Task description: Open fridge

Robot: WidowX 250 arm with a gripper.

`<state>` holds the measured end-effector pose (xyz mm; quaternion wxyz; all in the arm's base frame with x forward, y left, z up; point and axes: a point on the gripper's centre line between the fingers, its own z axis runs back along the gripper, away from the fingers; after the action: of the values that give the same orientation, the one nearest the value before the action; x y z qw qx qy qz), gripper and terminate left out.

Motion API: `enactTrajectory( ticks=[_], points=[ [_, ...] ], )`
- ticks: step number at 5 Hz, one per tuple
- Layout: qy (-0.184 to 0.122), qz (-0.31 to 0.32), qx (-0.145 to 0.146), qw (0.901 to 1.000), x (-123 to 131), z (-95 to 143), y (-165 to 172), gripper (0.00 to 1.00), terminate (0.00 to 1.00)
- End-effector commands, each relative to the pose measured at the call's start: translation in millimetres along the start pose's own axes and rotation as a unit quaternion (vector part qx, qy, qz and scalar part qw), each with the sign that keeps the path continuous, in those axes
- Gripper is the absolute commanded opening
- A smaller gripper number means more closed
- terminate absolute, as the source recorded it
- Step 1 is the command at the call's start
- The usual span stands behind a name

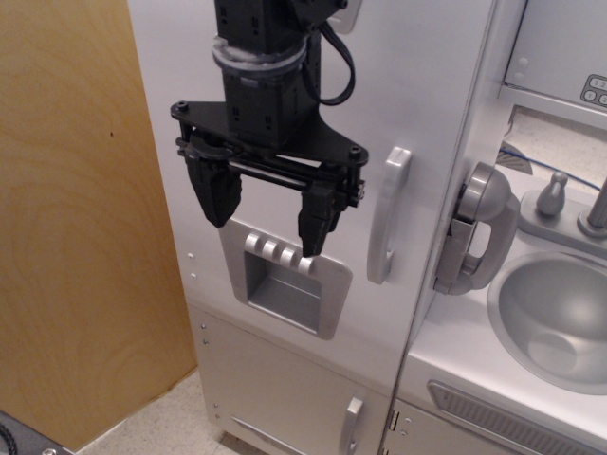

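The fridge (417,85) is a tall white toy-kitchen cabinet filling the middle of the view. Its large door is shut. The curved grey vertical handle (387,216) sits at the door's right edge. The grey recessed dispenser panel (285,284) with its row of buttons is low on the door. My black gripper (266,223) hangs in front of the door, open and empty, with its fingertips just above the dispenser buttons. It is left of the handle and apart from it.
A smaller white lower door (285,389) with a short handle (352,425) is below. A grey toy phone (479,227) hangs on the cabinet's side. The grey sink (555,318) with a faucet (597,209) is at the right. A wooden panel (76,209) stands at the left.
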<state>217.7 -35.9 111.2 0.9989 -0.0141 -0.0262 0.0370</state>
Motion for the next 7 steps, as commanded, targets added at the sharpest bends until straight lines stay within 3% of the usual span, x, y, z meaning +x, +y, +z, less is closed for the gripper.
enactTrajectory(
  ticks=[1, 3, 4, 5, 6, 7],
  points=[
    [0.000, 0.000, 0.000, 1.0000, 0, 0, 0, 1.00, 0.00],
    [-0.033, -0.031, 0.003, 0.9990, 21, -35, -52, 1.00, 0.00],
    [-0.066, -0.030, 0.002, 0.9974, 22, -50, -79, 1.00, 0.00],
    [-0.107, -0.021, 0.005, 0.9940, 36, -52, -81, 1.00, 0.00],
    [-0.110, -0.007, 0.001, 0.9939, 55, -53, -78, 1.00, 0.00],
    [-0.124, 0.009, 0.018, 0.9921, 72, -49, -68, 1.00, 0.00]
  ],
)
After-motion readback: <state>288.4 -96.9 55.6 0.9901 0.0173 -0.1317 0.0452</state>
